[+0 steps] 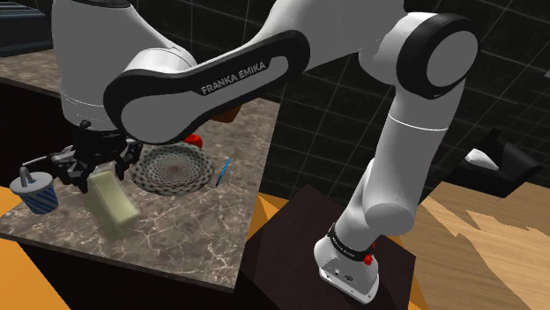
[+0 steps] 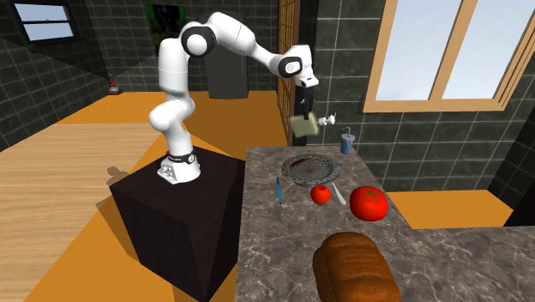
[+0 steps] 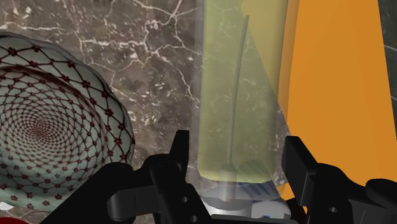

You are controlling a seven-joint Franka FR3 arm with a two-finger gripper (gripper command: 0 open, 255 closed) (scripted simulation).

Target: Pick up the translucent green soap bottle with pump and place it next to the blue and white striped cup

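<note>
Fingers (image 3: 180,156) of the black gripper (image 3: 240,156) pinch the pump end of the translucent pale-green soap bottle (image 3: 235,89), which hangs tilted above the brown marble counter (image 3: 153,57). A round net-patterned plate (image 3: 51,127) lies beside it. The blue-and-white striped cup (image 1: 37,195) stands on its other side.

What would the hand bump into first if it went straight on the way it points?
Probably the marble counter, near its edge. The soap bottle that the hand holds would touch down first, though depth is hard to judge.
</note>
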